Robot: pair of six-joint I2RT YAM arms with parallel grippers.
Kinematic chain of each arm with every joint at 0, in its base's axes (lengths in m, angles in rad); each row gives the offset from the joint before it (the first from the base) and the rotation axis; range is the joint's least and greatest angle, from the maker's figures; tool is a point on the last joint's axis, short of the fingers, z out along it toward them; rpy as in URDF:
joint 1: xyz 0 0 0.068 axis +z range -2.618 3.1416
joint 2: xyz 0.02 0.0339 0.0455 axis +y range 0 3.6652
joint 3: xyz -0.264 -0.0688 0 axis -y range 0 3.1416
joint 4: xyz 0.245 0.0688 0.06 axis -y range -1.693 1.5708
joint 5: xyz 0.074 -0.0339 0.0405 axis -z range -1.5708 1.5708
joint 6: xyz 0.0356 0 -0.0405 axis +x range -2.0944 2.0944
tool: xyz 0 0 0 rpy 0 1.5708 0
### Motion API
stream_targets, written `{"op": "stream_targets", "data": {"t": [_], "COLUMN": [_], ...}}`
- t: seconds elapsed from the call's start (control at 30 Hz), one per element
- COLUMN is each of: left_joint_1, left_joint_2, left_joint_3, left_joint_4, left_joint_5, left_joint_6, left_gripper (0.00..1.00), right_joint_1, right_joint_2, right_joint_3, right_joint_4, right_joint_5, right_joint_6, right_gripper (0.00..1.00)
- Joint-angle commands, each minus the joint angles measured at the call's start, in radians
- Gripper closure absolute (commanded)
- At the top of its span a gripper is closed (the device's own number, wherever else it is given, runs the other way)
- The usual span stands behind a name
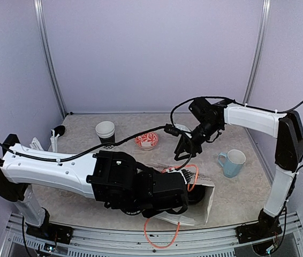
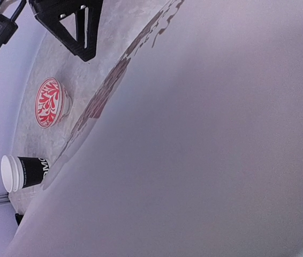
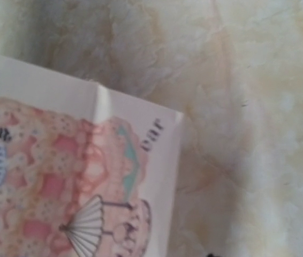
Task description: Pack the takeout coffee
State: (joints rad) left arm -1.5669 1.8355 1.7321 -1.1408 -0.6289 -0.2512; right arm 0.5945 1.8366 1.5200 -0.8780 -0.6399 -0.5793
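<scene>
One takeout coffee cup (image 1: 105, 131), black with a white inside and no lid on it, stands upright at the back left of the table; it also shows in the left wrist view as the cup (image 2: 25, 172). My left gripper (image 1: 156, 190) reaches into the mouth of a white paper bag (image 1: 205, 206) standing upright at the front centre. Its fingers are hidden inside, and the pale bag wall (image 2: 205, 160) fills the left wrist view. My right gripper (image 1: 182, 152) hovers open just behind the bag's printed back side (image 3: 60, 176), holding nothing.
A red-patterned bowl (image 1: 146, 140) sits just behind the bag. A light-blue mug (image 1: 232, 162) stands to the right. A small black object (image 1: 59, 129) and white packets (image 1: 36, 143) lie at the far left. The bag's orange handles (image 1: 162, 235) loop toward the front rail.
</scene>
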Motion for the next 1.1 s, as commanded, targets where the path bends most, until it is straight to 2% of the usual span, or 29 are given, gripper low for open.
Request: {"op": "stream_targets", "data": {"t": [0.0,0.13,0.3,0.63,0.73,1.07], "left_joint_1": [0.004,0.024,0.06,0.147,0.163,0.168], "left_joint_2": [-0.057,-0.063,-0.049,0.025,0.05,0.096], "left_joint_3": [-0.024,-0.03,-0.016,0.14,0.175,0.224], "left_joint_4": [0.07,0.079,0.054,-0.023,-0.037,-0.073], "left_joint_5": [-0.029,-0.004,0.008,0.077,0.099,0.113], "left_joint_6": [0.087,0.098,0.073,-0.018,-0.033,-0.086], "left_gripper": [0.49,0.49,0.5,0.5,0.5,0.5], "right_joint_1": [0.006,-0.018,-0.054,-0.053,-0.032,0.134], "right_joint_2": [0.001,-0.101,-0.227,-0.453,-0.478,-0.419], "right_joint_3": [0.046,0.062,0.109,0.057,0.065,0.097], "right_joint_4": [-0.063,-0.126,-0.247,-0.328,-0.359,-0.359], "right_joint_5": [-0.081,-0.14,-0.268,-0.374,-0.419,-0.388], "right_joint_6": [-0.02,-0.045,-0.107,-0.182,-0.196,-0.167], "right_gripper": [0.56,0.48,0.44,0.49,0.47,0.44]}}
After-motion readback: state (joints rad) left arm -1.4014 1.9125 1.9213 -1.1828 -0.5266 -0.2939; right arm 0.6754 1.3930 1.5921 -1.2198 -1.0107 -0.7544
